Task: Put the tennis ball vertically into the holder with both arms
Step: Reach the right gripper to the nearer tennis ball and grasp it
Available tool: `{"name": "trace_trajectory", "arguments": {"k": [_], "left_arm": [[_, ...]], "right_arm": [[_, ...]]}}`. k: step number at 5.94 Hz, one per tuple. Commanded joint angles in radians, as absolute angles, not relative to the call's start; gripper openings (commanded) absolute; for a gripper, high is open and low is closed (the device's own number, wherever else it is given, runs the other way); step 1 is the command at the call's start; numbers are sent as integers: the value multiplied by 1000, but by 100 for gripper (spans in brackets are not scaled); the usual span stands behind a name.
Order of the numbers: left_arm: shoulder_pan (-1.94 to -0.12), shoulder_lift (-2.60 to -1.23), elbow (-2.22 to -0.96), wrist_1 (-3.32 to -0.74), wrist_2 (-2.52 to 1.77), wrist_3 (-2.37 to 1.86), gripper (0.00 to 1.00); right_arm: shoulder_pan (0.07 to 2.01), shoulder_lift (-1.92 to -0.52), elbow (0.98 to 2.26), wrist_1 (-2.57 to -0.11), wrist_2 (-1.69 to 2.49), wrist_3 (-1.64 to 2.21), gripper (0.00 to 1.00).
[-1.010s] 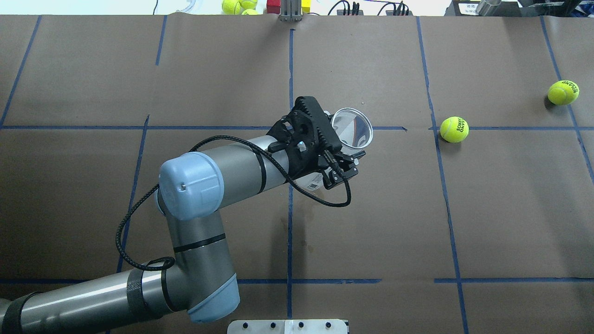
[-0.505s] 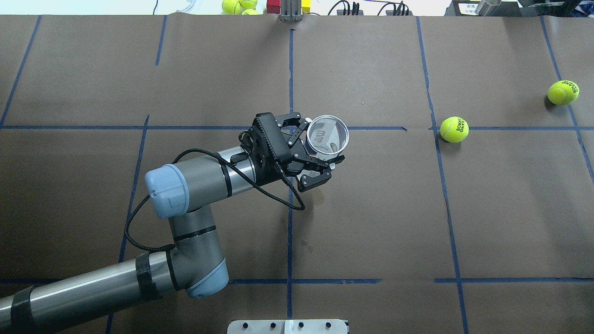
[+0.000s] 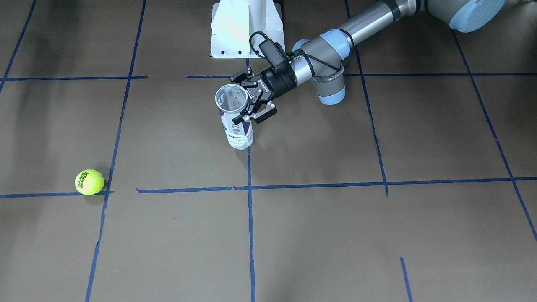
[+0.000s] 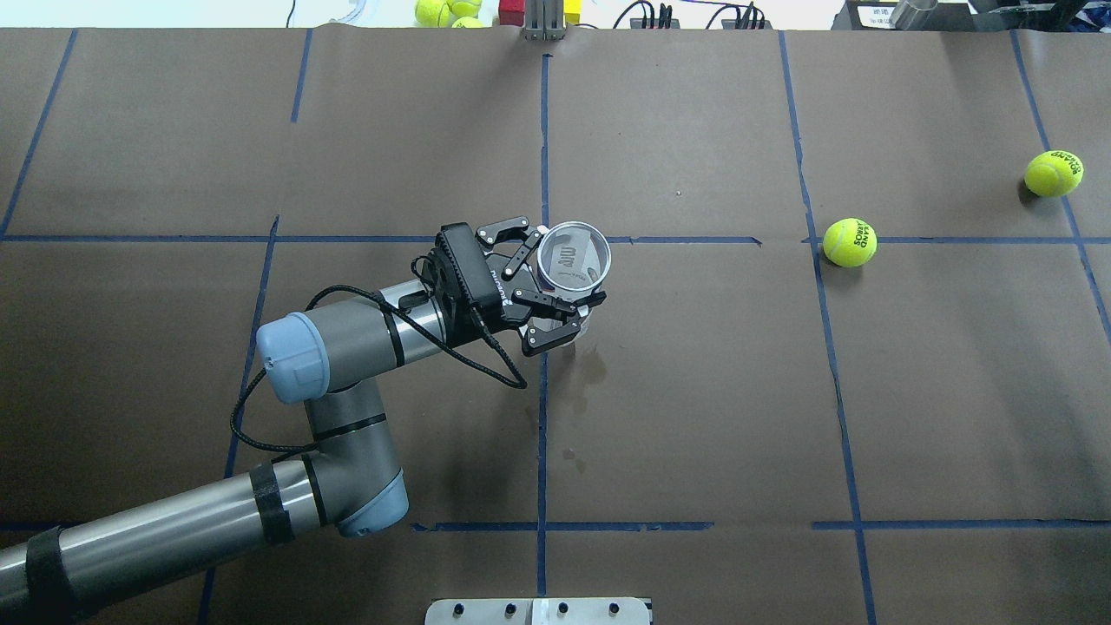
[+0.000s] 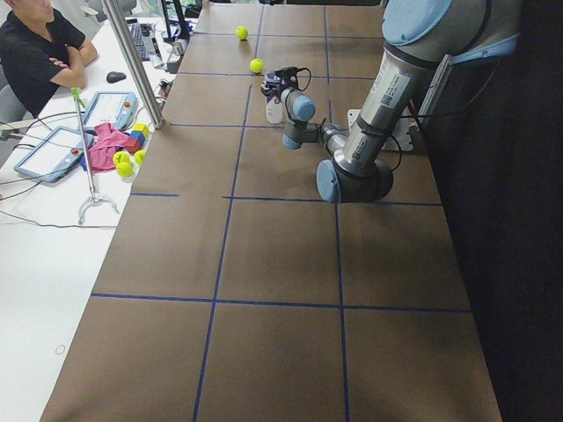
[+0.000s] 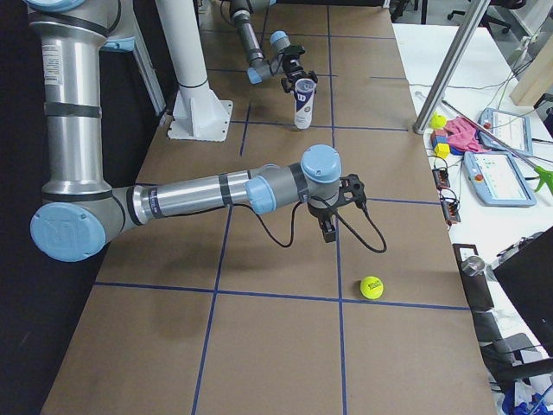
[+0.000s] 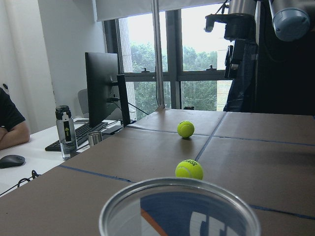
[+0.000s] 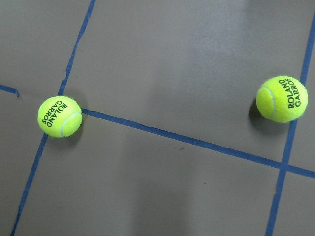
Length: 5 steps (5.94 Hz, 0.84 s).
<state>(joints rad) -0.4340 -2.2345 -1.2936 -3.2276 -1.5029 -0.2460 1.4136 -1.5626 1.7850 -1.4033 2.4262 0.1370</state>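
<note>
Overhead exterior view: the holder [image 4: 577, 256], a clear plastic cylindrical Wilson tennis-ball can with a navy, white and orange label, is held open end up in the air above the middle of the brown paper-covered table [image 4: 694, 417], just beside a crossing of blue tape lines. The black two-finger left gripper [image 4: 560, 273] has its fingers pressed against the can's upper wall, one on each side just below the rim. Label lettering shows through the clear wall inside the round mouth.

The fuzzy neon yellow-green tennis ball [image 4: 850, 241], printed "ROLAND GARROS" in black, rests on a tape line well apart from the holder, toward the robot's right. A second ball [image 4: 1053, 173] of the same kind lies farther right, near the table's end.

In the exterior right view, the black right gripper [image 6: 328, 229] hangs above the table with a ball on the paper nearby. Its fingers are wide apart.
</note>
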Motion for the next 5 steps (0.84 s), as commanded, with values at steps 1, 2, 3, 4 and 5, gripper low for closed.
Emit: {"name": "trace_trajectory", "arguments": {"k": [1,2,3,4,5], "left_arm": [[-436,-2226,-1290,-3224,-1523,-244,80],[-434,-2224,-1290,-3226,-1525,-244,80],[-428,-2224,-1287,-3226,-1525,-247,80],[-428,-2224,-1287,-3226,-1525,-248,80],[-428,-2224,-1287,-3226,-1525,-249,80]], "right_arm": [[1315,-1490,1762,-1401,2361,291,99],[1258,-1470,1750,-1402,2315,301,98],[1185,-1435,1747,-1402,2265,407,98],[1110,-1398,1741,-1402,2184,505,98],[1071,-1370,1730,-1404,2156,570,99]]}}
